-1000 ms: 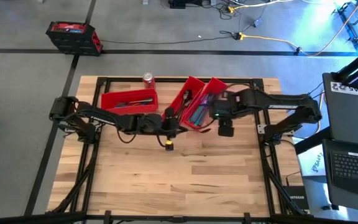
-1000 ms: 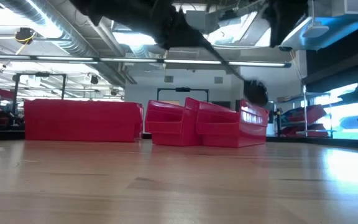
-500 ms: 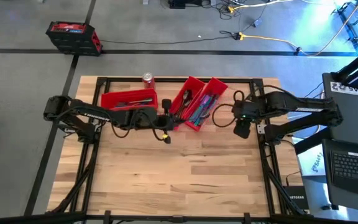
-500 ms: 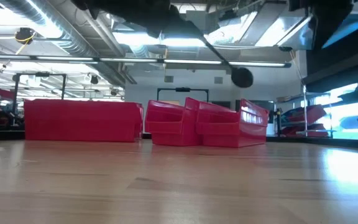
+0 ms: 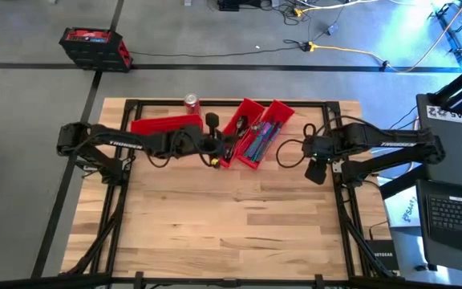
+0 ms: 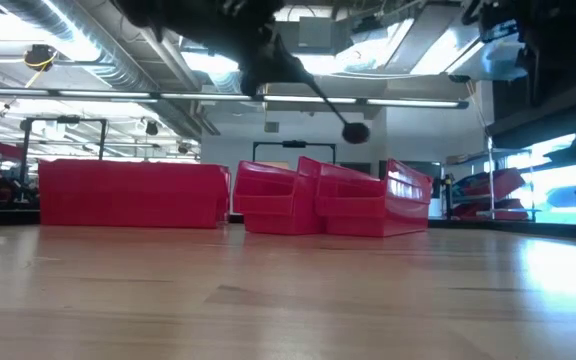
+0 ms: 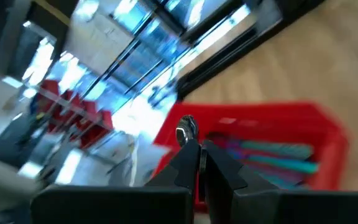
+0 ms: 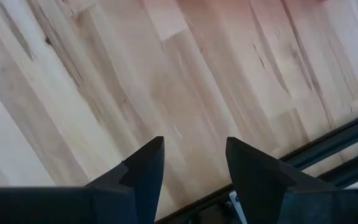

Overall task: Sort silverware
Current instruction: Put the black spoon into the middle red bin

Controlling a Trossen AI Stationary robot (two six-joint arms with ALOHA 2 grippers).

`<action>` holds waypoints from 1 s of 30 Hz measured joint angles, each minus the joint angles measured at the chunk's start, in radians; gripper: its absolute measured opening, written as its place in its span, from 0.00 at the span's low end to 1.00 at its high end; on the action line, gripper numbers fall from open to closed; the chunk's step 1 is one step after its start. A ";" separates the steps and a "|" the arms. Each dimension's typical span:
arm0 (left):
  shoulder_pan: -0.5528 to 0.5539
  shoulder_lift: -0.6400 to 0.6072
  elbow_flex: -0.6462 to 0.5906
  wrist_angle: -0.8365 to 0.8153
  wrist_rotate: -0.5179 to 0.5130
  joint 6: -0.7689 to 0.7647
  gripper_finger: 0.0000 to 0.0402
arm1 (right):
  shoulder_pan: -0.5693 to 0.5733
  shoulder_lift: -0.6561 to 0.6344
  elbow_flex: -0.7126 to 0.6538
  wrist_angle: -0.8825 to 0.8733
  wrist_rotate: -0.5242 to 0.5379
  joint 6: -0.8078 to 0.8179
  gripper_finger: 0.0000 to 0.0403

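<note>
My left gripper (image 5: 215, 147) hovers at the near end of the middle red bin (image 5: 241, 128), shut on a dark spoon (image 6: 318, 97). The spoon's round bowl (image 7: 186, 129) shows just past the fingertips in the left wrist view. Iridescent blue-teal silverware (image 7: 278, 158) lies in the red bin ahead of it, also visible from above (image 5: 261, 136). Dark pieces lie in the middle bin. My right gripper (image 8: 193, 149) is open over bare wood near the table's right edge (image 5: 315, 166), touching nothing. My left gripper pinches the dark spoon by its handle (image 6: 286, 68) between the two shut fingers (image 7: 191, 163). The spoon sticks out ahead of the fingertips, along them. It is lifted clear, slanting down with the bowl (image 6: 355, 131) lowest, above the bins.
Three long red bins stand at the table's far side: one lying crosswise on the left (image 5: 167, 126) and two angled side by side (image 5: 267, 128). A red can (image 5: 191, 101) stands behind the left bin. Bare wood stretches across the near half of the table (image 5: 231, 225).
My right gripper has pulled away from the bins toward the table's right edge. My left gripper has moved toward the far edge, closer to the bins, still shut on the spoon; the spoon's bowl has swung toward the left in the low view.
</note>
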 joint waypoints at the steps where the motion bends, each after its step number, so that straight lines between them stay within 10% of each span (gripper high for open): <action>1: 0.007 0.000 0.000 0.000 -0.014 0.011 0.00 | 0.000 -0.005 -0.008 0.000 -0.017 0.000 0.39; 30: 0.077 0.098 -0.001 -0.144 -0.067 0.053 0.00 | 0.000 -0.070 -0.161 0.130 -0.044 0.014 0.39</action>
